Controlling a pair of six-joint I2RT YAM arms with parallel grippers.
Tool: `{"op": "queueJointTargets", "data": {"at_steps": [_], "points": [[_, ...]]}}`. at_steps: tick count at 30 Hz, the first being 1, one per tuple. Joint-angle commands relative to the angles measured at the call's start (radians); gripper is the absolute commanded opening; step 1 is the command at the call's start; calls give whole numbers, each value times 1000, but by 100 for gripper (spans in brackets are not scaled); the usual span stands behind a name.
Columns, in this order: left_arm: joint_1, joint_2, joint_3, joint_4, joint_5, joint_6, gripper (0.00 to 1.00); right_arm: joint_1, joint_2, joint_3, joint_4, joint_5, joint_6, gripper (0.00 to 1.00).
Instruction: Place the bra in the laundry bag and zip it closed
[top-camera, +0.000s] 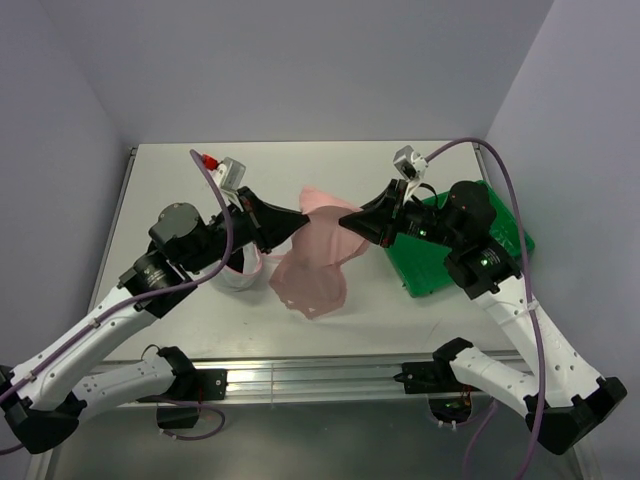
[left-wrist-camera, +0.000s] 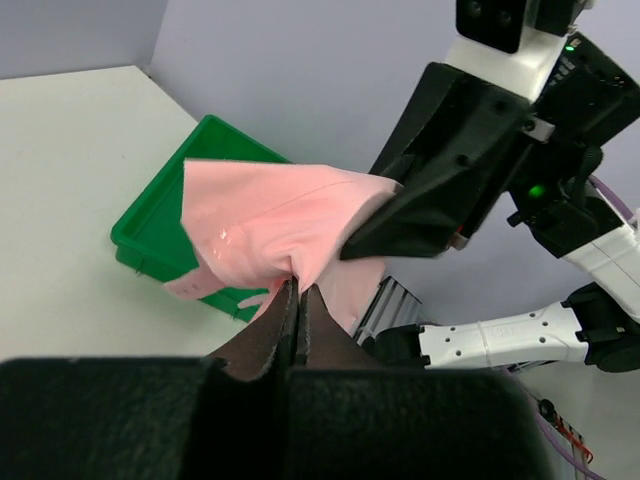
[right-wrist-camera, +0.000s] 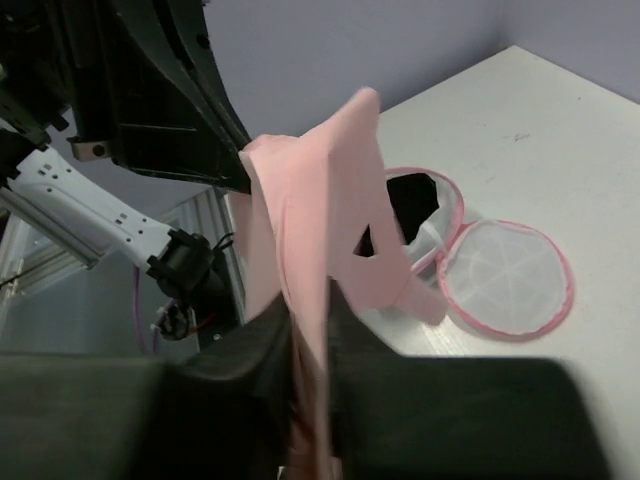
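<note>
The bra (top-camera: 318, 268), soft pale pink cloth, hangs limp and creased above the surface (top-camera: 330, 165), strung between two pincers. The left pincer (left-wrist-camera: 298, 300) is clenched on one edge and the right pincer (right-wrist-camera: 308, 330) grasps the other. Under the left arm lies the round white mesh laundry bag (right-wrist-camera: 505, 275), pink-rimmed, its lid flopped open flat. The rigid green tray (top-camera: 500, 235) sits near the right wall

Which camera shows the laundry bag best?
The right wrist view: the laundry bag lies open on the table, its round lid flapped out beside the pouch. The top external view shows only a sliver beneath the left arm. The left wrist view misses it.
</note>
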Motion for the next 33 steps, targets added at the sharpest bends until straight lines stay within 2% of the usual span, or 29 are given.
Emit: {"op": "queueJointTargets", "data": {"at_steps": [1,2,4,5,7,8,12,16,22,27,30,31,32,33], "points": [[-5,-48,13,45,21,11,4,6,2,48,65,10,5,10],[-3,-56,12,36,20,19,30,6,8,50,79,22,12,5],[-3,-99,-29,36,24,25,58,6,28,88,78,24,7,0],[-3,-117,-49,35,19,25,79,6,52,105,70,19,6,0],[-3,-180,-108,25,13,39,95,6,77,145,59,8,2,0],[-3,-202,-126,-5,7,42,99,5,83,153,64,2,4,0],[-3,-315,-261,-5,19,33,99,6,110,205,52,-22,12,0],[-3,-331,-313,-16,22,52,99,6,114,240,40,-42,-1,0],[-3,-270,-323,12,-41,118,99,6,115,272,20,-90,-7,0],[-6,-193,-327,114,11,115,99,6,114,268,4,-101,-14,0],[-6,-184,-333,177,39,123,65,6,112,248,18,-98,-16,0],[-6,-183,-336,195,45,117,50,6,112,245,15,-98,-17,0],[-5,-180,-338,220,53,111,21,5,110,233,15,-98,-19,0],[-6,-179,-338,226,50,108,7,5,107,226,15,-96,-30,0]]}}
